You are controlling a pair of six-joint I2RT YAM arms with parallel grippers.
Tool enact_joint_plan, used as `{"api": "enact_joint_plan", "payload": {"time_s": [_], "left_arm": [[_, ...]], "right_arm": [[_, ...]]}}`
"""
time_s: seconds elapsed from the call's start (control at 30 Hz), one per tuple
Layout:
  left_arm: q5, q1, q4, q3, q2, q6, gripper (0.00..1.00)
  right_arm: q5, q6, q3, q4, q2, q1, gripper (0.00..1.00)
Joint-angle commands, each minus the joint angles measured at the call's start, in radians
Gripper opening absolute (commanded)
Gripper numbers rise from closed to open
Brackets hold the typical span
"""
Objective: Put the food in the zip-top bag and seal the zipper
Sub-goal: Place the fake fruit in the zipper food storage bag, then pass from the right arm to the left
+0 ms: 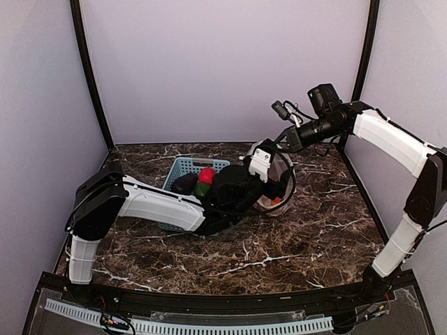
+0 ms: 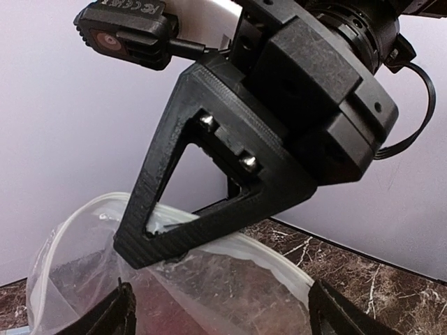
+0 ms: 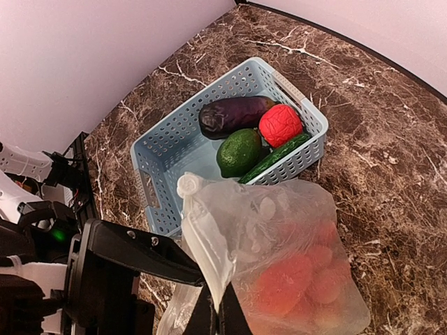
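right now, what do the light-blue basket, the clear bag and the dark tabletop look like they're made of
Light-blue slotted basket: looks like rigid moulded plastic, matte, with even rows of slots.
Clear floppy zip-top bag: thin glossy plastic film, crinkled, with red food pieces showing through.
Dark brown veined tabletop: marble look with a slight sheen; real stone or a printed surface, can't tell.

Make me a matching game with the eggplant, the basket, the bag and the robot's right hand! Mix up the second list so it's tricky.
Things:
1. eggplant
2. basket
3. zip-top bag
4. right hand

Descriptions:
a. clear, with red food inside
b. pinching the bag's edge
c. dark purple
d. light blue with little holes

Pairs: 1-c, 2-d, 3-a, 4-b
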Motion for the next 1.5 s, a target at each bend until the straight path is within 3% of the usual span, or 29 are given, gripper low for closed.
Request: {"api": "enact_joint_plan", "payload": {"time_s": [0.0,0.07,0.17,0.27,0.37,0.6,0.93,1.13,1.2,1.3,1.47], "left_arm": [[0.044,-0.009,-0.034,0.008,-0.145,-0.026,0.84],[0.036,-0.016,-0.045,-0.025,-0.203,-0.052,0.82],[-0.075,-0.019,-0.131,-0.107,-0.314,-0.214,0.74],[-0.207,-0.019,-0.429,-0.136,-0.390,-0.454,0.58],[-0.163,-0.019,-0.567,-0.184,-0.428,-0.710,0.51],[-0.052,-0.019,-0.702,-0.185,-0.353,-1.014,0.44],[0.067,0.015,-0.710,-0.115,-0.230,-1.142,0.42],[0.187,0.041,-0.560,-0.124,-0.171,-1.170,0.13],[0.193,0.041,-0.542,-0.128,-0.172,-1.159,0.04],[0.188,0.040,-0.539,-0.132,-0.184,-1.136,0.01],[0.158,0.037,-0.547,-0.149,-0.220,-1.100,0.01]], "right_arm": [[0.000,0.011,0.009,0.022,0.000,0.002,0.00],[0.004,0.010,-0.003,0.032,0.000,0.002,0.00],[0.008,0.008,-0.016,0.041,-0.002,0.002,0.00],[0.004,0.011,-0.027,0.058,-0.011,0.002,0.00],[-0.010,0.019,-0.031,0.071,-0.019,0.003,0.00],[-0.007,0.019,-0.014,0.072,-0.005,0.004,0.00],[0.045,-0.006,-0.055,0.074,-0.033,0.014,0.00],[0.107,-0.031,-0.070,0.053,-0.053,0.022,0.00],[0.131,-0.047,-0.072,0.030,-0.065,0.023,0.08],[0.193,-0.065,-0.074,-0.005,-0.079,0.025,0.23],[0.236,-0.092,-0.069,-0.086,-0.062,0.025,0.28]]}}
